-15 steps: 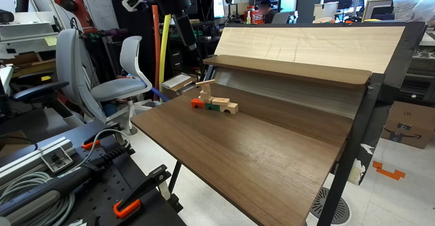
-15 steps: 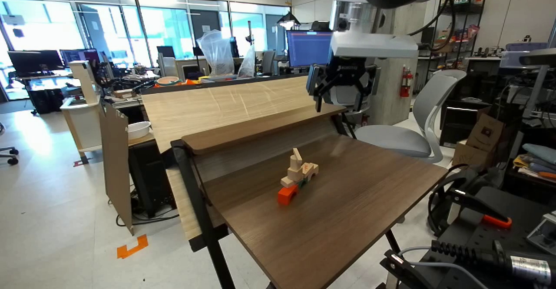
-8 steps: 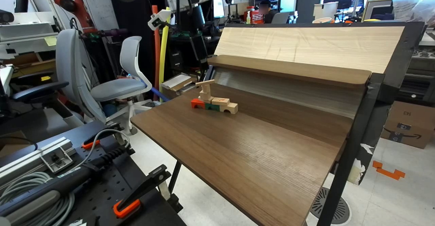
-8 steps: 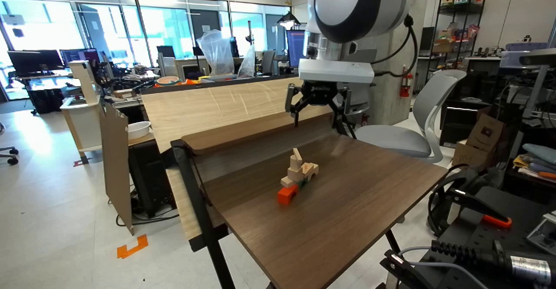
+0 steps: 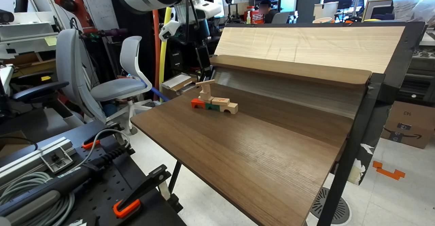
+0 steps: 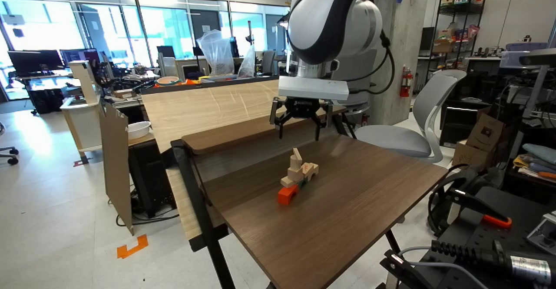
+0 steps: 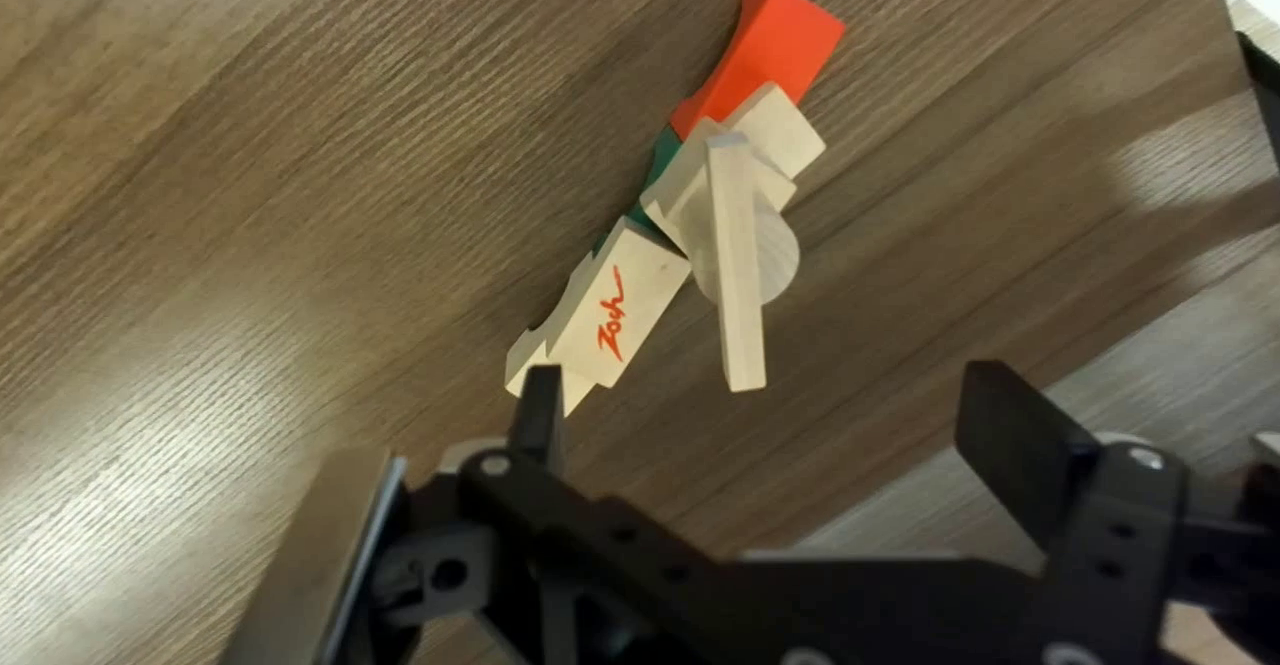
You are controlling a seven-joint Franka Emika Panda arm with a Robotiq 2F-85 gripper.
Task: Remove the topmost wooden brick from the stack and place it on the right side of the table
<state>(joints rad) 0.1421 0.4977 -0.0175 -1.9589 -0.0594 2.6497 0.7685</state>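
Wrist view gives me the gripper with its jaws well apart, presumably so they can straddle the topmost wooden brick, which rests across the round block crowning the stack on the bench.

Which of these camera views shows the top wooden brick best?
The wrist view: there the top brick appears large, whole and from above. Both exterior views show it much smaller, on top of the pile.

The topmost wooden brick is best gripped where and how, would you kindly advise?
I'd probably come from above and close the jaws on the long sides of the topmost wooden brick near mid-length: it is narrow, and both ends overhang the round block beneath.
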